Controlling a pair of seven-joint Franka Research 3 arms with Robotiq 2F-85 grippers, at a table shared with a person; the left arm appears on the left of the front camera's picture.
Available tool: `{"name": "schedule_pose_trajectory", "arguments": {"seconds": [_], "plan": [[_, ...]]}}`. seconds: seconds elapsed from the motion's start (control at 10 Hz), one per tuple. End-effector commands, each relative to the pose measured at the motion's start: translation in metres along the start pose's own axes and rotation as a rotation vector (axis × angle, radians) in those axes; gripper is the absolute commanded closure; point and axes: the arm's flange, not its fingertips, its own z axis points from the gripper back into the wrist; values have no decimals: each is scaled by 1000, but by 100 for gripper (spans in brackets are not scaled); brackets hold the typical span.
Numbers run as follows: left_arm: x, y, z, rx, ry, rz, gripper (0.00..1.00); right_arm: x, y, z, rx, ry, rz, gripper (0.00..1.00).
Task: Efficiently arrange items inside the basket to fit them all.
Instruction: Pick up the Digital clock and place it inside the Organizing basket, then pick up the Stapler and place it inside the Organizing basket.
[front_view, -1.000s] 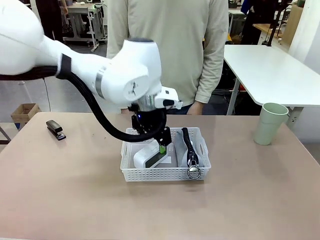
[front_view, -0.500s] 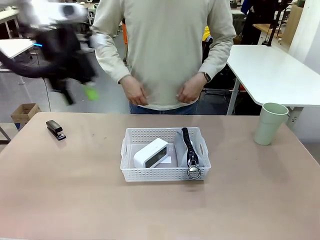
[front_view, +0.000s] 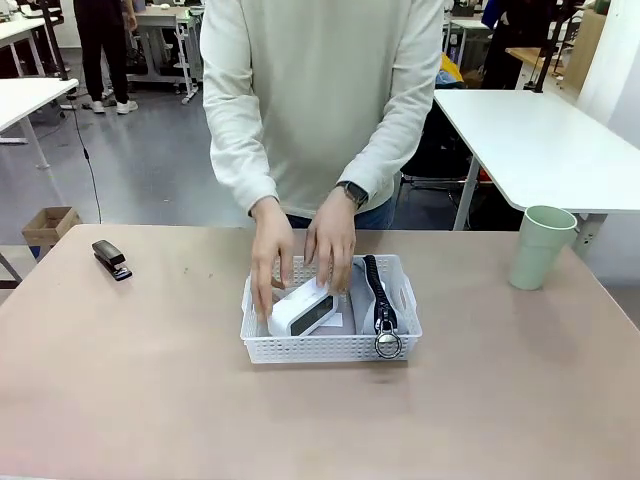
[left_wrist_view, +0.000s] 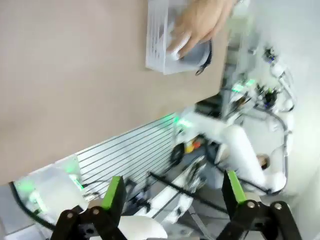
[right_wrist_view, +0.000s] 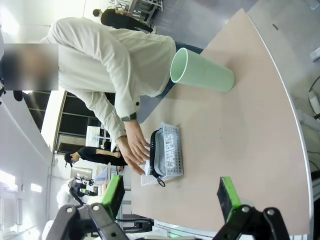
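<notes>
A: Risk from here?
B: White rounded block (front_view: 303, 311) lies askew in the basket (front_view: 330, 350) beside the zip pouch (front_view: 376, 300). Left so, stapler (front_view: 111, 259) and cup (front_view: 540, 247), both outside it, likely won't fit.
A: Poses?
B: Person's hand (front_view: 332, 245) and other hand (front_view: 268, 270) rest on the block. Left gripper (left_wrist_view: 174, 192) and right gripper (right_wrist_view: 171, 196) spread wide, empty, well apart from the basket.

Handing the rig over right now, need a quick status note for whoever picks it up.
Left gripper open, empty, clear of the basket.
Right gripper open, empty.
Person's hands at the white block inside the basket, beside the grey pouch.
Done: block and pouch in.
Left: stapler on the table at the robot's left, green cup at its right, both outside the basket.
</notes>
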Motion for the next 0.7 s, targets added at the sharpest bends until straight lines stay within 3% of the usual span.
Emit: {"name": "schedule_pose_trajectory", "arguments": {"seconds": [0.0, 0.1, 0.2, 0.3, 0.6], "plan": [[-14, 51, -7, -228, -323, 109, 0, 0, 1, 0, 23, -11, 26, 0], [-11, 70, -17, -276, -332, 127, 0, 0, 1, 0, 23, -11, 26, 0], [-1, 71, -28, -262, -262, 162, 0, 0, 1, 0, 23, -11, 26, 0], [-28, 74, 11, -191, -227, 153, 0, 0, 1, 0, 23, -11, 26, 0], [-28, 74, 11, -191, -227, 153, 0, 0, 1, 0, 23, -11, 26, 0]]}}
